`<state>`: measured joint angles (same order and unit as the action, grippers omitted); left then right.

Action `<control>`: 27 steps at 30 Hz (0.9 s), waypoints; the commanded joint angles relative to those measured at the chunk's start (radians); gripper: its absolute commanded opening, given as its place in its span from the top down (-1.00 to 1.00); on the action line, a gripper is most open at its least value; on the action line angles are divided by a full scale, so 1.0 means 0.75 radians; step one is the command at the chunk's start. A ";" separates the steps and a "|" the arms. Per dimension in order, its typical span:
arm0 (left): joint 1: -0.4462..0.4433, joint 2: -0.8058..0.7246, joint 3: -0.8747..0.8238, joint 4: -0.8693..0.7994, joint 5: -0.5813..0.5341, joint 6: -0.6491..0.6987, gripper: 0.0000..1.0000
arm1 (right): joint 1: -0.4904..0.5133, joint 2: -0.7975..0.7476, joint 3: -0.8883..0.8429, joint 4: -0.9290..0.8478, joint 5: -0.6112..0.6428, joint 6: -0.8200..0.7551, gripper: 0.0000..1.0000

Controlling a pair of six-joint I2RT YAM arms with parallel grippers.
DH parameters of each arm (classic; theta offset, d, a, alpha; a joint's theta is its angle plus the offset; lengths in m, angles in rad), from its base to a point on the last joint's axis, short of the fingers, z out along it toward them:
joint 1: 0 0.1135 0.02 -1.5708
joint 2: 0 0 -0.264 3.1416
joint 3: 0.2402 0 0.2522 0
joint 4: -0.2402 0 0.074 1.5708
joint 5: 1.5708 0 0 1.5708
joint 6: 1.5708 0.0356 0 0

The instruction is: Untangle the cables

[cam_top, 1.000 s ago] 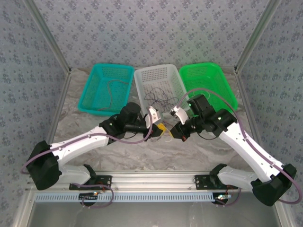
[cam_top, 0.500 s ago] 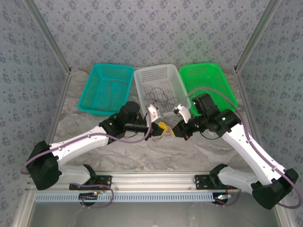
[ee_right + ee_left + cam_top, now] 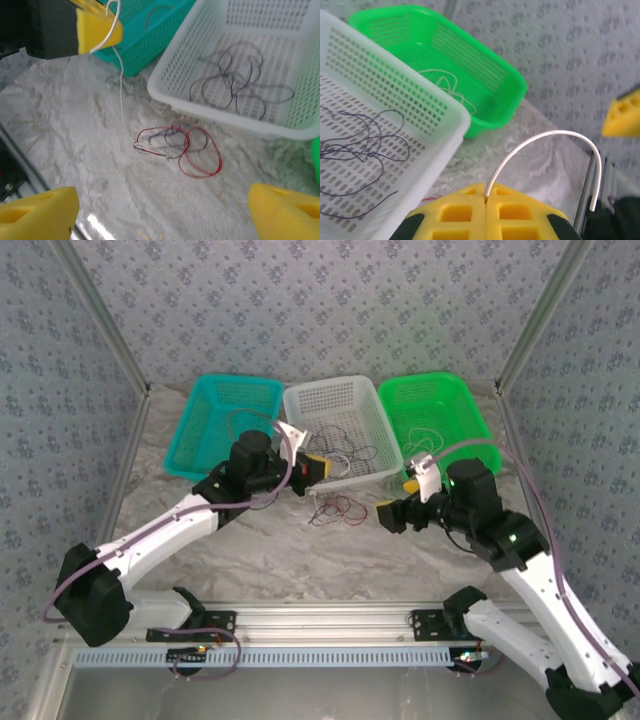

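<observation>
The left gripper, pinching the white cable, has lifted toward 11 o'clock; the right gripper, fingers spread, backed off to 2 o'clock: the strand is leaving the tangle

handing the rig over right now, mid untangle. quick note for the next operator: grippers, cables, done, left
Left gripper: jaws shut on the white cable, held above the table; the cable hangs down into the tangle.
Right gripper: jaws open, empty, over the table near the tangle.
Cables: red, dark and white strands are knotted together on the table in front of the white basket. Dark cables lie in the white basket, a pale cable in the green basket, and one cable in the teal basket.
Done: the cables in the baskets.
Left: free the white cable, then separate the red and dark ones.
</observation>
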<state>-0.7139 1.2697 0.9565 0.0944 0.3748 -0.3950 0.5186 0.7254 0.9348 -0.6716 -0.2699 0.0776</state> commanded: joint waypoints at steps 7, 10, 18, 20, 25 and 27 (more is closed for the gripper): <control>-0.013 -0.007 0.151 0.205 -0.020 -0.357 1.00 | 0.245 0.022 -0.466 0.845 0.255 0.189 -0.90; -0.028 -0.019 0.163 0.209 -0.028 -0.371 1.00 | 0.349 0.145 -0.504 1.076 0.388 0.146 -0.98; -0.086 -0.012 0.168 0.250 -0.030 -0.414 1.00 | 0.460 0.522 -0.380 1.335 0.581 0.076 -1.00; -0.100 -0.010 0.172 0.250 -0.029 -0.415 1.00 | 0.479 0.593 -0.327 1.341 0.633 0.038 -1.00; -0.121 -0.018 0.179 0.298 -0.026 -0.440 1.00 | 0.481 0.782 -0.212 1.376 0.615 0.035 -0.94; -0.124 -0.025 0.186 0.322 -0.023 -0.456 1.00 | 0.484 0.844 -0.184 1.381 0.600 0.044 -0.80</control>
<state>-0.7990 1.2697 1.0523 0.2630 0.3508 -0.7105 0.8761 1.3117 0.7540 0.3168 0.1619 0.1181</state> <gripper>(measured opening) 0.042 0.921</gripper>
